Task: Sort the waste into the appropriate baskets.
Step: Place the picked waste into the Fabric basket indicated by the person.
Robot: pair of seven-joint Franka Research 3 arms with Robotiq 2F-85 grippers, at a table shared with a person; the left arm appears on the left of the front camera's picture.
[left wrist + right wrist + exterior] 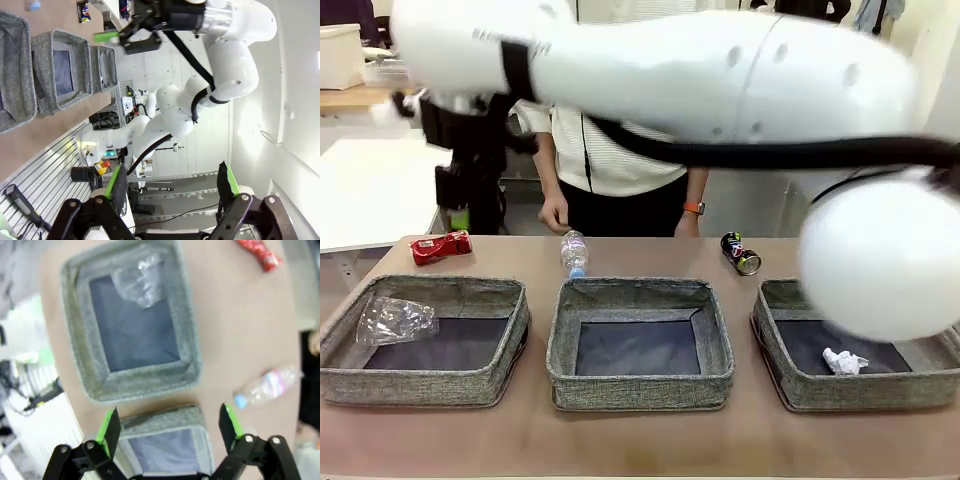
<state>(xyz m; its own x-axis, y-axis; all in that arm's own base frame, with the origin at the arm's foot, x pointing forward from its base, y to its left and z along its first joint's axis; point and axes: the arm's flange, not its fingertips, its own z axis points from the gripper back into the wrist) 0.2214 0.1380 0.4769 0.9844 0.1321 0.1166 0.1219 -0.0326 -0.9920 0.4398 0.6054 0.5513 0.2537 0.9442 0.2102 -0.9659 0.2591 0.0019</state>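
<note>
Table (640, 445): brown top, bearing six items.
- Middle basket (640, 385): grey woven; the reference item.
- Left basket (420, 388): alike, near its left side, not touching.
- Right basket (860, 392): alike, near its right side, not touching.
- Bottle (574, 252): clear, pink label, lying just beyond its far left corner.
- Red can (440, 246): lying down, beyond it and well to its left.
- Dark printed can (740, 253): lying down, beyond its far right corner.

I read the place as a robotics lab. A white jointed right arm (720, 70) hung over the brown table (640, 445) near me. Far left stood a white workbench (370, 190). From the left wrist I saw a slatted metal bench top (45, 175), a red emergency-stop button (104, 165) and loose black cables (152, 148).
</note>
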